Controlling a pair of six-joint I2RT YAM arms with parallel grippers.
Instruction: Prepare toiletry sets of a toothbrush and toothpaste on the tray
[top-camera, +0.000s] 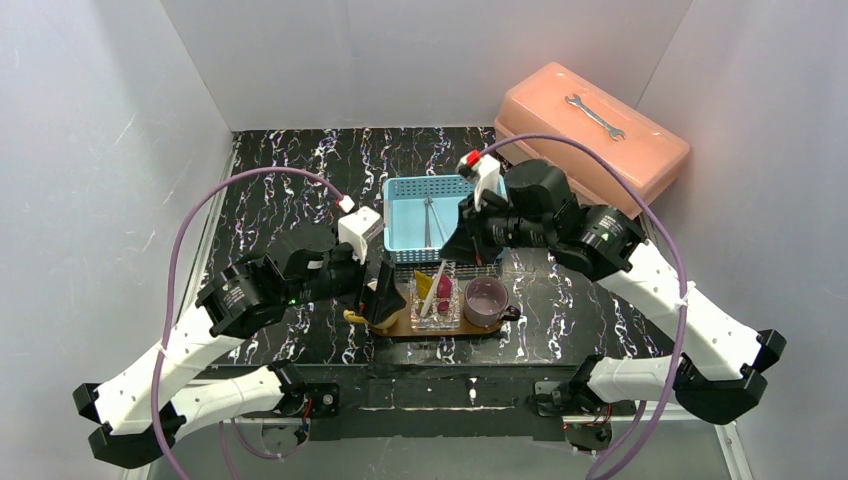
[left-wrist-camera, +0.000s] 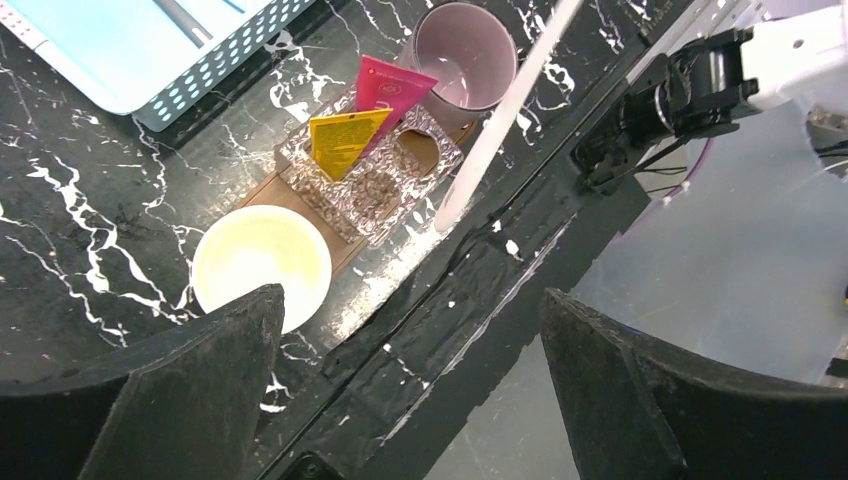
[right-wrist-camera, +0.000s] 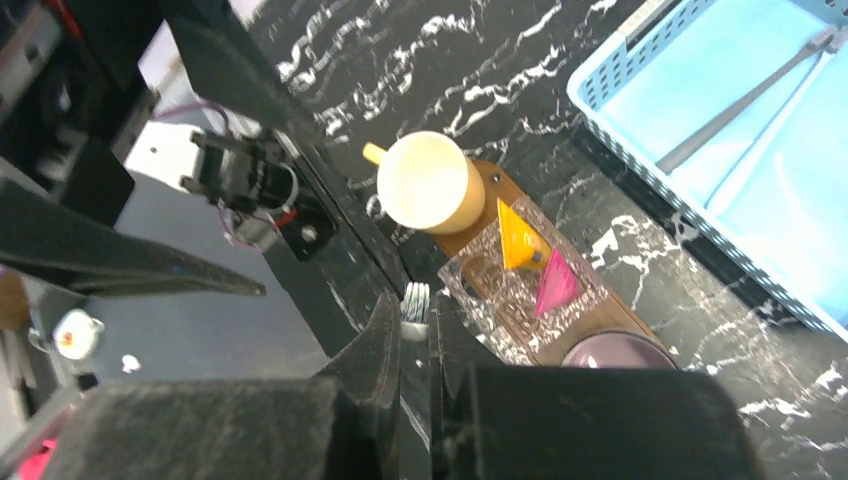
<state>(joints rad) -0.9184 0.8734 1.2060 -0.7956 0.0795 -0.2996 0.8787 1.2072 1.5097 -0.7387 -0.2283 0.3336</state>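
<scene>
The brown wooden tray (top-camera: 452, 331) lies near the front edge. On it stand a yellow cup (left-wrist-camera: 262, 262), a clear square container (left-wrist-camera: 372, 178) and a purple cup (top-camera: 486, 300). A yellow-orange toothpaste tube (left-wrist-camera: 344, 140) and a magenta-pink one (left-wrist-camera: 390, 88) stand in the container. My right gripper (top-camera: 458, 245) is shut on a pale toothbrush (top-camera: 433, 292) that slants down over the container; its bristle head (right-wrist-camera: 415, 300) shows between the fingers. My left gripper (top-camera: 380, 295) is open and empty beside the yellow cup. More toothbrushes (top-camera: 428, 215) lie in the blue basket (top-camera: 400, 235).
A salmon-pink toolbox (top-camera: 640, 150) with a wrench (top-camera: 595, 115) on its lid stands at the back right. White walls close the left, back and right sides. The black arm mounts run along the table's front edge.
</scene>
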